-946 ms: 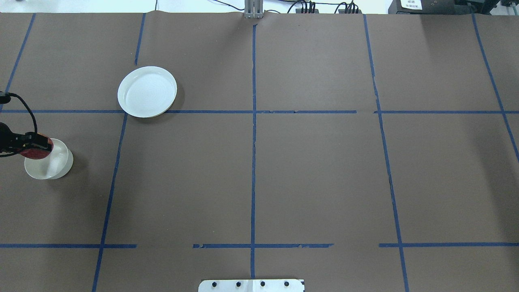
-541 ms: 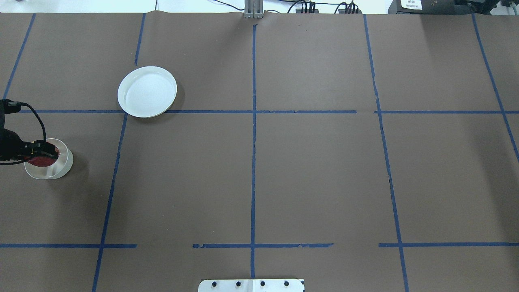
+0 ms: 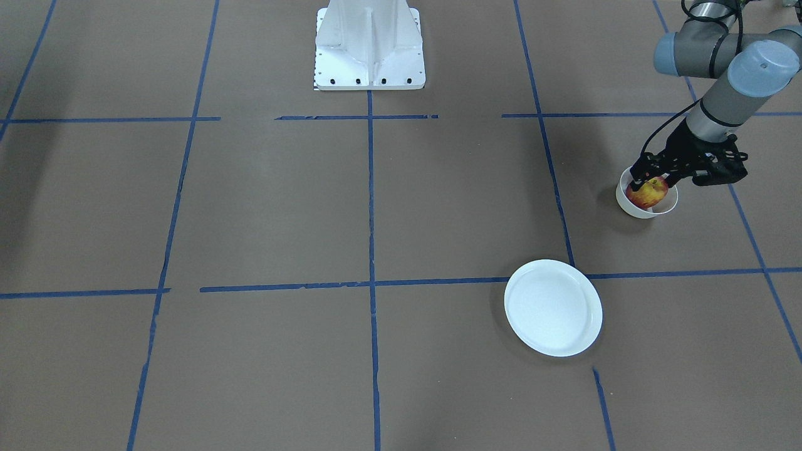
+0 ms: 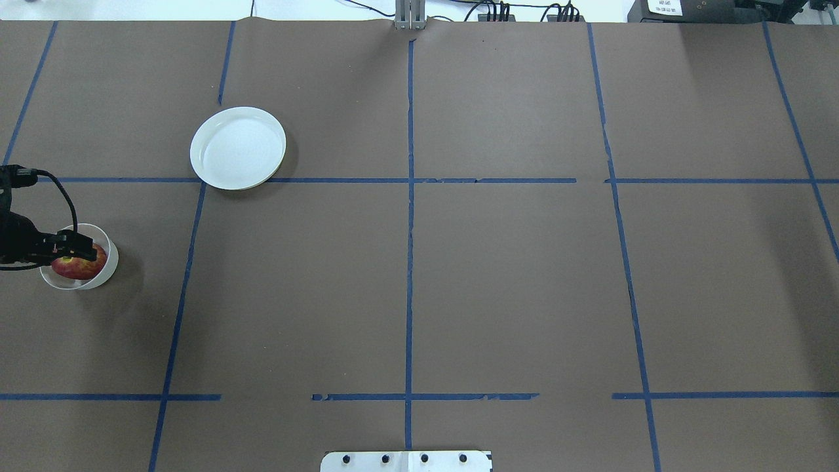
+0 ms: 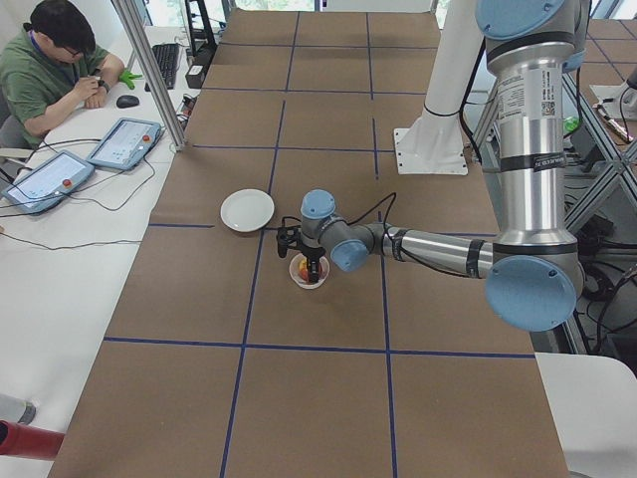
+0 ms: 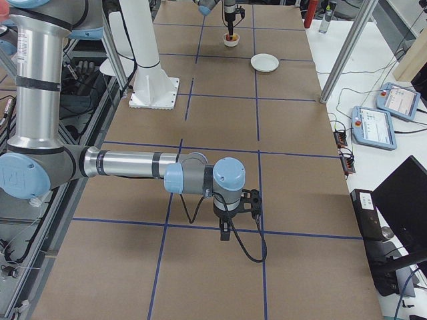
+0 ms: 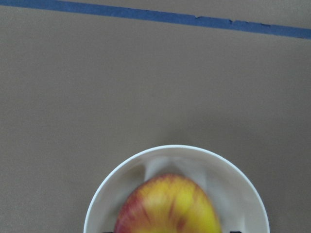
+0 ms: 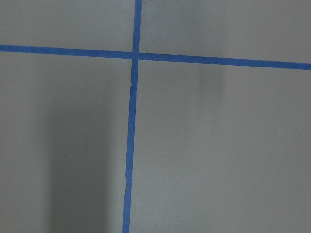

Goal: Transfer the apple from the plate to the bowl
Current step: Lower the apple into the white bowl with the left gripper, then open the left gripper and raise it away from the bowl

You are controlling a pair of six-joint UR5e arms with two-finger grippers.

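Down over the bowl (image 3: 628, 203), at the right side of the front-facing view: the left gripper (image 3: 651, 180), black fingers parted to either side of the apple (image 3: 649, 193), with a sliver of gap beside the fruit in the wrist view. Seated inside the bowl, well below the rim: that apple, smooth and round, red skin streaked with yellow, filling most of the deep, thin-walled white hollow.

Behind the gripper, a black cable (image 3: 658, 134) looping up to the left arm (image 3: 720, 106), grey metal tube with pale blue joint caps, slanting off toward the upper right corner.

Close to the right edge of that view, and hard against the left edge of the overhead one: bowl and gripper together. Just right of the bowl, a blue tape line (image 3: 739, 210). Leftward, broad matte brown paper over the table (image 3: 438, 207).

Below and left of the bowl, well apart from it: the plate (image 3: 553, 308), flat, glossy white, shallow raised rim, edge lying over a tape line.

Low in the middle of the exterior right view: the right gripper (image 6: 227, 230), pointing down beside a tape crossing; parted or closed, impossible to tell.
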